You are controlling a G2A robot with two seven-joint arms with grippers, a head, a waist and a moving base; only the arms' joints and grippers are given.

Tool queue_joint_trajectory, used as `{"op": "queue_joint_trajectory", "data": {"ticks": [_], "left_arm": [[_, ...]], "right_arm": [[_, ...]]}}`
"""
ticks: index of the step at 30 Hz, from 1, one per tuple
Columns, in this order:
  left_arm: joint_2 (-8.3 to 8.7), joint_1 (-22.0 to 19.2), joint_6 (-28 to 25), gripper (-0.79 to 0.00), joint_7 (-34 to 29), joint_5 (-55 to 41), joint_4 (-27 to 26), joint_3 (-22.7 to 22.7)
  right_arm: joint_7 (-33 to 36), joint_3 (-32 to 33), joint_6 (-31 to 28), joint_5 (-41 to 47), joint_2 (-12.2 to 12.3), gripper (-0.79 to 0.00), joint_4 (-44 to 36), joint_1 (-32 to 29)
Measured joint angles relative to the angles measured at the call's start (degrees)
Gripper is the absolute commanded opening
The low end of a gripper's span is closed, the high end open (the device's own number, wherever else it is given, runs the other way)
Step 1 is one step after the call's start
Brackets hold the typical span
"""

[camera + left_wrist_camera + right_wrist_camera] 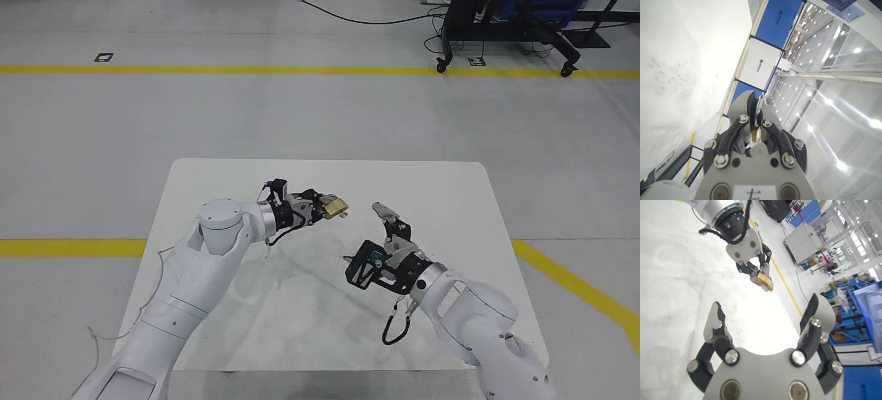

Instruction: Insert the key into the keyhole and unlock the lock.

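My left gripper [322,207] is shut on a small brass padlock [336,207], held in the air over the far middle of the white table [240,340]. In the right wrist view the lock [765,281] sticks out from the left gripper [761,275], with a small silvery piece [765,288] at its lower end; whether that is key or shackle I cannot tell. In the left wrist view the brass body [755,135] sits between the fingers. My right gripper [765,303] is open and holds nothing, a short way from the lock, to the right of it [392,222].
The table's right edge [505,260] lies close to the right arm. Yellow lines [300,70] cross the floor around the table. A black wheeled frame [510,35] stands far off at the back right.
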Motion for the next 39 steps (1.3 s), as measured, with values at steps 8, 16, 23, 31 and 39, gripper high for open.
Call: {"op": "queue_joint_trajectory", "data": {"ticks": [8,16,23,31,39], "left_arm": [[0.18,0.0,-3.4,-0.785,-0.1,2.1,-0.7,-0.2],[0.39,0.1,-8.4,-0.785,-9.6,3.2,-1.8,1.4],[0.52,-0.5,-8.9,-0.785,-13.8,4.7,-1.1,2.6],[0.53,-0.9,-9.0,-0.785,-15.1,4.4,-0.7,2.9],[0.55,-1.1,-9.8,-0.785,-15.3,4.3,-0.5,3.0]], "right_arm": [[-4.4,10.1,-15.7,21.4,1.3,-0.785,2.7,-4.2],[-1.5,8.0,-23.2,35.7,1.7,-0.785,9.7,0.7],[0.1,5.4,-23.5,41.0,1.8,-0.785,14.4,5.6],[1.3,3.5,-20.8,42.8,1.9,-0.785,18.1,9.3],[2.2,2.5,-19.1,43.4,2.0,-0.785,18.9,10.8]]}}
